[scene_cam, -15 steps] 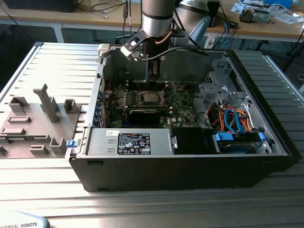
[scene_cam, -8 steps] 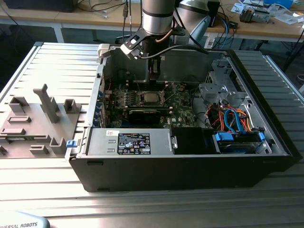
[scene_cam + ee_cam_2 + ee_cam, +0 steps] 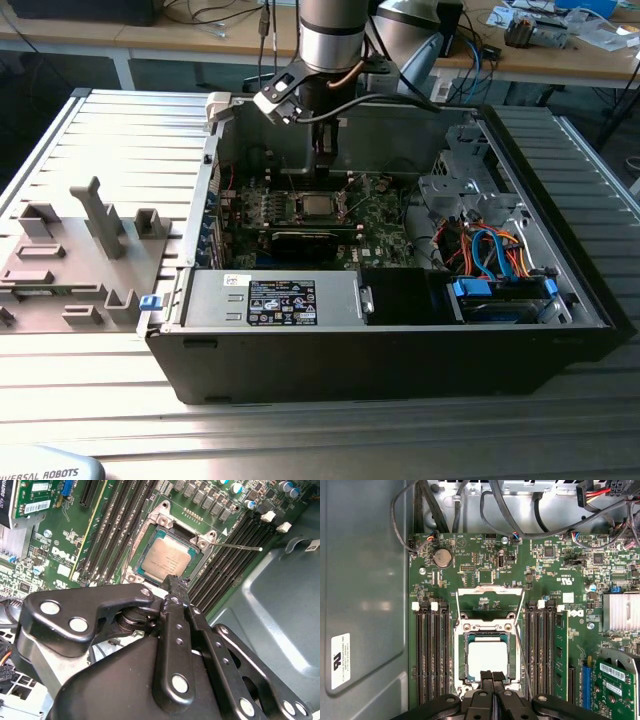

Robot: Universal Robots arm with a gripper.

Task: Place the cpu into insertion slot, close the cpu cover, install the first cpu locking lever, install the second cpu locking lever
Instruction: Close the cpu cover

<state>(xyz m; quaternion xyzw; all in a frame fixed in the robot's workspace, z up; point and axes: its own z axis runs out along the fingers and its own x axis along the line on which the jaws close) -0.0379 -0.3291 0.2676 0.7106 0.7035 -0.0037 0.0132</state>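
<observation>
Pincer (image 3: 493, 676) first: in both wrist views I see its two black fingers (image 3: 486, 679) pressed tight together, with nothing held between them. The tips sit right at one edge of the cpu (image 3: 487, 657). I cannot tell if they touch it.

The cpu lies flat in the insertion slot (image 3: 485, 626), silver side up, with the slot's rim showing all around it. Just past the slot, the cpu cover (image 3: 490, 590) is flipped open, and I can see green board through its big square hole. One locking lever (image 3: 520, 652) — a thin wire — sticks out beside the slot. In the second wrist view it reaches out over the memory slots (image 3: 225, 565), not hooked down.

Long dark memory slots (image 3: 432, 655) run along both sides of the insertion slot. Farther along the green board (image 3: 470, 560) there is a round coin battery (image 3: 441, 557), and beyond it black cables (image 3: 470, 505) hang by the grey wall.

In the exterior view the arm (image 3: 330, 40) comes straight down into the open computer case (image 3: 400, 350), which rests on a metal table (image 3: 130, 130).
</observation>
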